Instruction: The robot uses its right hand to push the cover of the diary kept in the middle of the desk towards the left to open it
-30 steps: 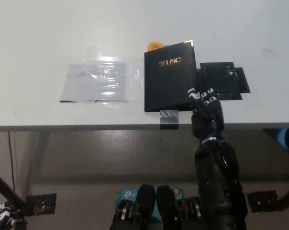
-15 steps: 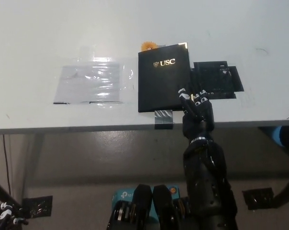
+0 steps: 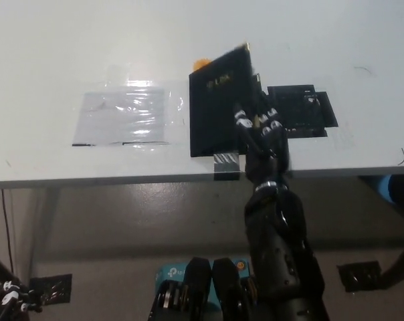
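Diary [image 3: 215, 107] mid-desk, near edge, cover tilted up at right; right hand [image 3: 259, 130] under cover edge, fingers spread, gripping nothing. Risk: cover slips off fingertips, drops shut; you may shove diary left

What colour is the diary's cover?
Black, with small gold lettering near its top. The diary cover shows only in the head view, where it is partly lifted.

The right hand [image 3: 259, 130] has lifted the diary [image 3: 219, 100] cover's right edge.
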Tool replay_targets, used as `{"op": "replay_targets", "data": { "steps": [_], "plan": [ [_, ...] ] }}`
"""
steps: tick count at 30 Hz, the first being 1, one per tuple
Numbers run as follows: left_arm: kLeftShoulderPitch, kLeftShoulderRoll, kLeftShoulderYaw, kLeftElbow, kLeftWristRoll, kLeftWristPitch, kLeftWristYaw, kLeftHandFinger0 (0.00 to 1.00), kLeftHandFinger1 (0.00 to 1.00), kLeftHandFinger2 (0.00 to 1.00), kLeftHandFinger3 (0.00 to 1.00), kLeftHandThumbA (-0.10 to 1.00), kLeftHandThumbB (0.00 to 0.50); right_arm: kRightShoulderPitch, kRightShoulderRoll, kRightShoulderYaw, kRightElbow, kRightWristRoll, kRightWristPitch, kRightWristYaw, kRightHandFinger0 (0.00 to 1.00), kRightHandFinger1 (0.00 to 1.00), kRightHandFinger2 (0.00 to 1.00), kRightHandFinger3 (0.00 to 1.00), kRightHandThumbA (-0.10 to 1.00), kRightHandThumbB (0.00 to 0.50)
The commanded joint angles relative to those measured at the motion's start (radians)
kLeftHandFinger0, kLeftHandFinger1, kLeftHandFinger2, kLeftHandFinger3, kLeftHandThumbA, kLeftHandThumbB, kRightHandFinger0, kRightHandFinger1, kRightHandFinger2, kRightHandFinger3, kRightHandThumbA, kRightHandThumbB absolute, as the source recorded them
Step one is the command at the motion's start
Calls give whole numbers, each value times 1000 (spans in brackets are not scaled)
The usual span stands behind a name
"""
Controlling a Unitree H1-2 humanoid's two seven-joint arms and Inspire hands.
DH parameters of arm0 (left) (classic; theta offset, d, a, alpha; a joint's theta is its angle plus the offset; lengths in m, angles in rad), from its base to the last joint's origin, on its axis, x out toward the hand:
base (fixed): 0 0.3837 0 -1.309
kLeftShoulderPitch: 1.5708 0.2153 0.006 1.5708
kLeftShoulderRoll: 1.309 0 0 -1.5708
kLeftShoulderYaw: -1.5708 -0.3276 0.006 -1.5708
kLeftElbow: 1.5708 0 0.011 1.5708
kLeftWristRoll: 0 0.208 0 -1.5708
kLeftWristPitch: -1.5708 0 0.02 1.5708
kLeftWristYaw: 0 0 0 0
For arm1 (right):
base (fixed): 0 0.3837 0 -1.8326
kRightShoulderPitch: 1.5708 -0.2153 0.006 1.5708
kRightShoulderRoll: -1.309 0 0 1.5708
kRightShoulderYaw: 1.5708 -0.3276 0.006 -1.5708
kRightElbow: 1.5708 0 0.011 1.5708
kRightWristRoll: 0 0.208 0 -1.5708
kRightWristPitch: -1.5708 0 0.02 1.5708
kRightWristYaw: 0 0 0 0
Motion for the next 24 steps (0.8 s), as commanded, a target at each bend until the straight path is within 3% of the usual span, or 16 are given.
{"op": "replay_targets", "data": {
  "steps": [1, 7, 9, 16, 19, 22, 24],
  "plan": [
    [-11, 35, -5, 5, 5, -16, -26, 384, 522, 284, 335, 266, 500, -113, 35, 96, -51, -97, 92, 39, 939, 893, 829, 850, 738, 189],
    [-11, 36, -11, 7, 10, -12, -27, 377, 514, 266, 333, 263, 500, -172, 5, 165, -64, -150, 134, 58, 926, 890, 817, 861, 717, 175],
    [-14, 35, -11, 9, 10, -5, -23, 372, 501, 253, 315, 261, 500, -182, -1, 193, -47, -178, 128, 71, 937, 890, 808, 849, 719, 196],
    [-25, 36, -22, -10, 21, 15, -15, 374, 513, 273, 318, 264, 500, -155, 0, 221, -13, -215, 110, 95, 927, 890, 801, 842, 667, 177],
    [-33, 36, -31, -8, 25, 14, -17, 370, 509, 269, 319, 260, 500, -123, 5, 223, 27, -231, 75, 102, 931, 878, 776, 827, 660, 190],
    [-38, 37, -41, -22, 30, 20, -16, 360, 504, 267, 328, 257, 500, -86, 11, 217, 111, -239, 23, 110, 977, 879, 763, 813, 663, 162],
    [-39, 38, -48, -29, 36, 15, -18, 386, 532, 283, 338, 275, 500, -66, 13, 210, 163, -257, 1, 91, 970, 874, 744, 800, 650, 171]
  ]
}}
